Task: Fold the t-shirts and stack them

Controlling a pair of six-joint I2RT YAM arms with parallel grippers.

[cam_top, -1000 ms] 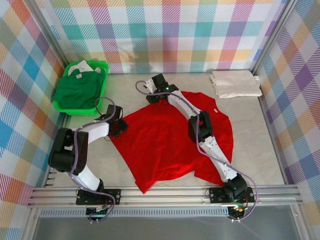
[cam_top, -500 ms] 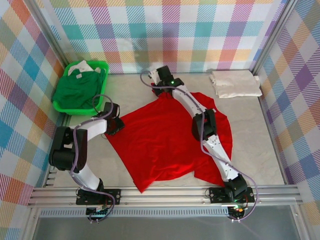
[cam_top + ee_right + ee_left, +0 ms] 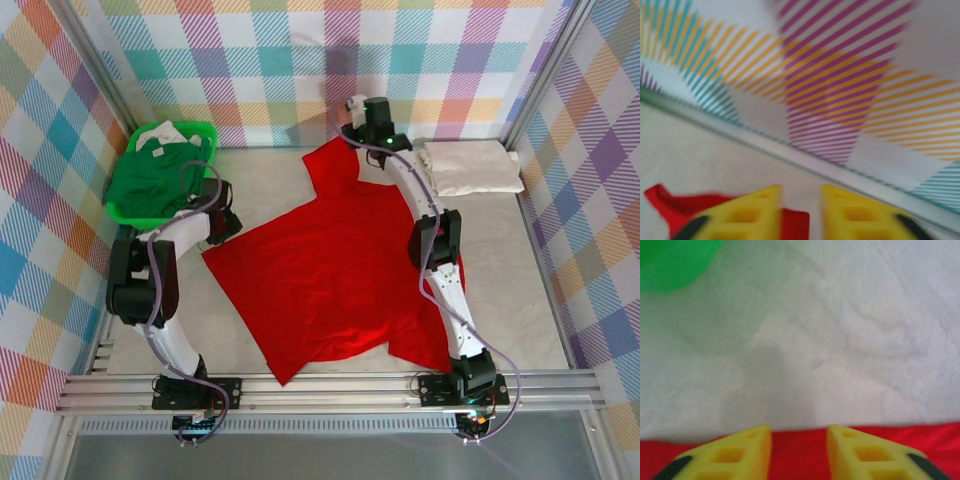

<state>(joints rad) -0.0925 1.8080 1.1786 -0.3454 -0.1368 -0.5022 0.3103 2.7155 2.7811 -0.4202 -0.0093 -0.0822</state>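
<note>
Top external: red t-shirt [image 3: 330, 280] lies spread over the middle of the desk [image 3: 260, 175], mostly flat. One far corner was lifted off the surface toward the back wall [image 3: 350, 60] by the right tool [image 3: 350, 135], whose jaws are opening and have let go of that cloth. Right wrist view: red fabric loose beyond the parted yellow fingers, wall panel close ahead, little room beyond. Left tool [image 3: 222, 222] sits at the shirt's left edge, near the green basket [image 3: 205, 130]. Left wrist view: jaws part open with the red hem beyond them; reads as no pinch on the hem. Cloth judged light, limp, no stiffness. It will likely sag and drag wherever unsupported, and a shallow pinch may slip. Better to take hold deep at hems, shoulder seams or sleeve ends, at two points well apart so an edge keeps taut. Near corner of the shirt reaches almost to the front rail [image 3: 330, 385]; a snag or overhang there is possible. Cream-white t-shirt [image 3: 470, 167] is folded at the far right, just beside the right arm's reach; a sweep could disturb it. Dark green t-shirt [image 3: 150, 185] is heaped in the basket, far left. Bare desk shows between basket and red cloth, and along the right side; that looks like the best folding room.
</note>
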